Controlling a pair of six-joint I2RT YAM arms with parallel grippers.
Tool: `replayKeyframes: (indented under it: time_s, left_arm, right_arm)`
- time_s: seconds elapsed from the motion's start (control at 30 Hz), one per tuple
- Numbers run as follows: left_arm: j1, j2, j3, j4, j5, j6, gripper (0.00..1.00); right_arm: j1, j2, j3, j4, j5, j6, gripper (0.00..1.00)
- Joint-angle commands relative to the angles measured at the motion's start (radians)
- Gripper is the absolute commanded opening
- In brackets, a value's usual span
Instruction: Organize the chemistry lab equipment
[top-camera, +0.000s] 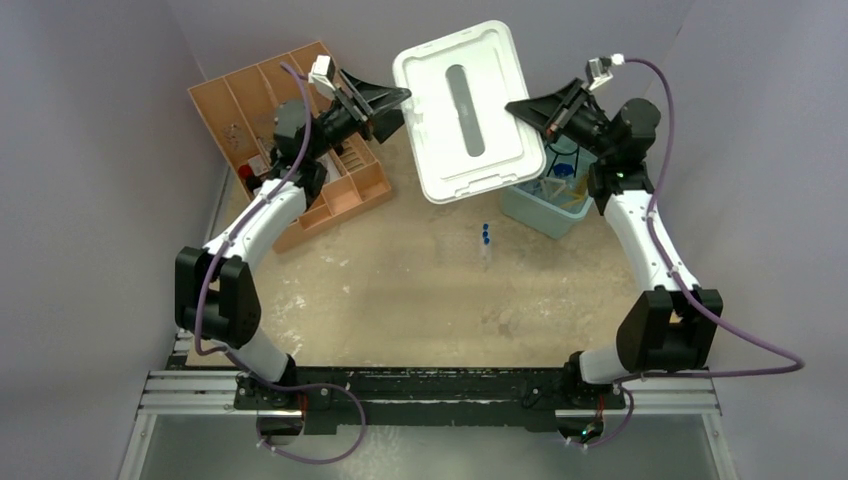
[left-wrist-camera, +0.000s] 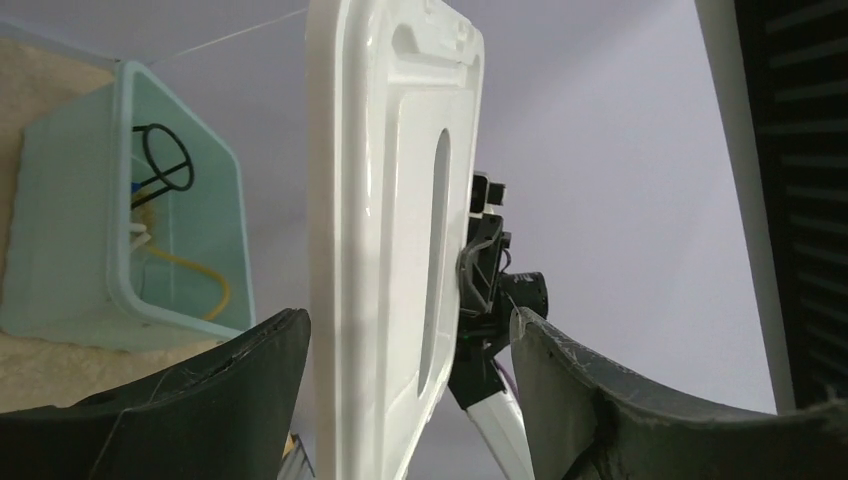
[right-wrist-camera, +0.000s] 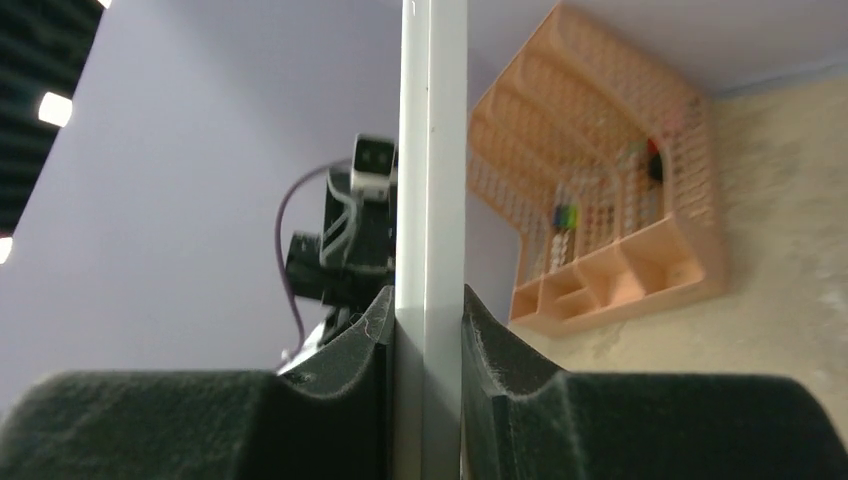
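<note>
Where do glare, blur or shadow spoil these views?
Top external: evenly lit, sharp; white lid nearly washed out. Left wrist: glare streak down the lid, near fingers dark. Right wrist: peach organizer soft, lamps flaring at left.

We can read no text, label, brand, number or sign in any of the three views.
</note>
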Motion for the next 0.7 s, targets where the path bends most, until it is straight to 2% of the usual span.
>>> replayKeyframes:
  time_s: [0.0, 0.07, 0.2, 0.3, 0.53, 0.67]
  left_arm:
    - [-0.005, 0.046, 0.043, -0.056, -0.076, 0.088, 0.73]
    - [-0.009, 0.069, 0.063, -0.106, -0.100, 0.145, 0.73]
    - [-0.040, 0.115, 0.148, -0.347, -0.182, 0.330, 0.73]
    - [-0.074, 0.152, 0.202, -0.467, -0.242, 0.439, 0.75]
    - [-0.149, 0.269, 0.307, -0.554, -0.275, 0.578, 0.80]
    - [-0.201, 0.354, 0.421, -0.678, -0.326, 0.700, 0.85]
  right_arm:
    - [-0.094, -0.077, -0.044, 0.016, 0.185, -0.015, 0.00]
    - [-0.129, -0.088, -0.074, -0.019, 0.255, -0.040, 0.00]
    - [-0.186, -0.118, -0.159, -0.050, 0.389, -0.058, 0.00]
    - [-0.214, -0.137, -0.213, -0.044, 0.479, -0.069, 0.00]
    - [-0.236, -0.156, -0.327, -0.028, 0.635, -0.057, 0.00]
    - [-0.258, -0.161, -0.377, -0.009, 0.682, -0.067, 0.00]
